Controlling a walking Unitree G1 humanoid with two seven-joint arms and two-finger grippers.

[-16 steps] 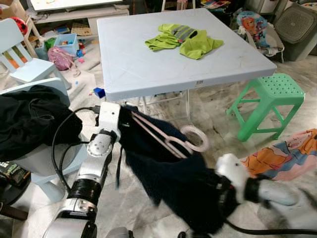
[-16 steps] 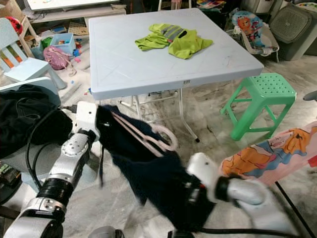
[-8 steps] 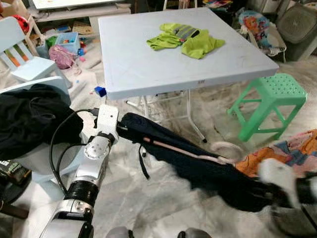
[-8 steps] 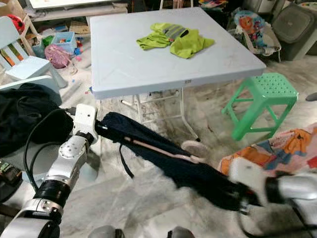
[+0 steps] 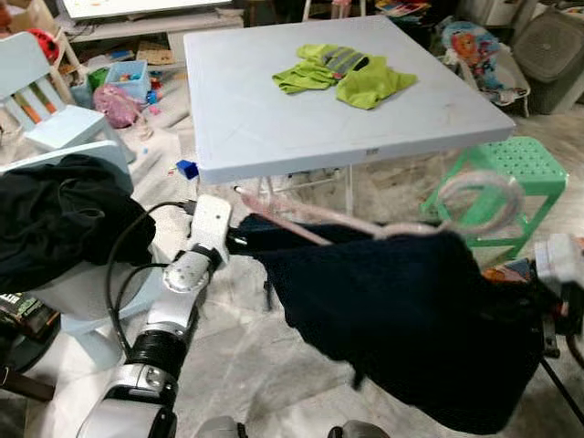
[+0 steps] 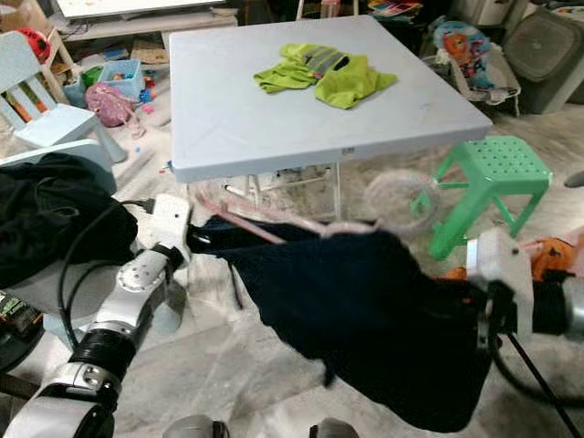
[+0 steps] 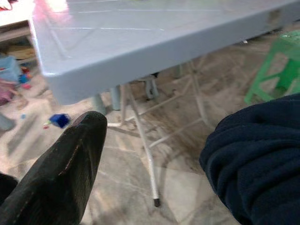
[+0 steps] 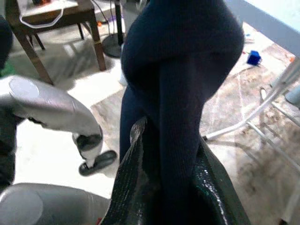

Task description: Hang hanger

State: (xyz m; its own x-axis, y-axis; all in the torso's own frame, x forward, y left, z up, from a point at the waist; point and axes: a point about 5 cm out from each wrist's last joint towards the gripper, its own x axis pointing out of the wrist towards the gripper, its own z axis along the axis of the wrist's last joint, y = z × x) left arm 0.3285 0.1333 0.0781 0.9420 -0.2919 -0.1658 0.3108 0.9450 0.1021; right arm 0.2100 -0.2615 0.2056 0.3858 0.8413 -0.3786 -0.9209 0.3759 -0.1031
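Stretching the navy garment [image 5: 411, 319] between both pincers, left pincer [image 5: 239, 239] open with cloth over one finger and right pincer [image 8: 164, 187] pinching cloth, pink hanger [image 5: 365, 224] riding inside.

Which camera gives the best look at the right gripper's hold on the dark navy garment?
The right wrist view: the right gripper has both black fingers pinching a fold of the navy garment. The eye views show the garment spread out and blurred. The left wrist view shows one edge of it.
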